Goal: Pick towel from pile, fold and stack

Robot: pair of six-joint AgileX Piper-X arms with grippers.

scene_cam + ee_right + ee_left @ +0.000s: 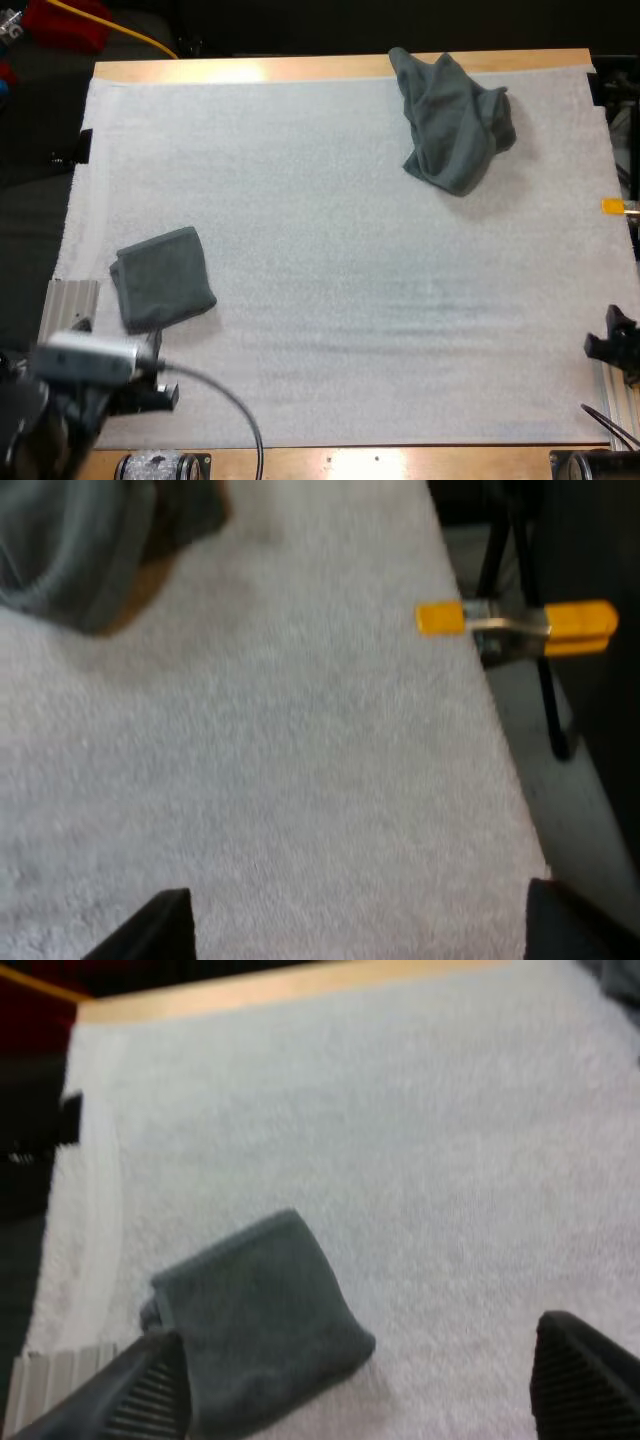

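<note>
**Grippers.** Your left gripper (365, 1405) hangs high over the near left part of the white mat (340, 300). Its jaws are wide apart and hold nothing. 1 finger (140, 1395) looks just beside the folded towel (162, 278); I cannot tell whether it touches the cloth. Your right gripper (612, 345) is moving at the mat's near right edge over bare mat, jaws also apart and empty.

**Task items.** There are 2 towels. The folded towel lies flat at the near left. The crumpled towel (455, 120) lies at the far right, well apart from it, with its far edge lapping onto the wooden table (250, 68).

**Assessment.** I judge 1 towel done and 1 not yet picked.

**Risks.**
1. If the left arm swings sideways as it comes down, that finger may snag the folded towel and open its fold.
2. The crumpled towel hides its corners. A pinch on a loose ridge may lift only 1 layer, so the cloth drags or slips free.
3. A push from the near side could shove the crumpled towel over the table's far edge.
4. A skewed fold will sit badly on the folded towel.
</note>
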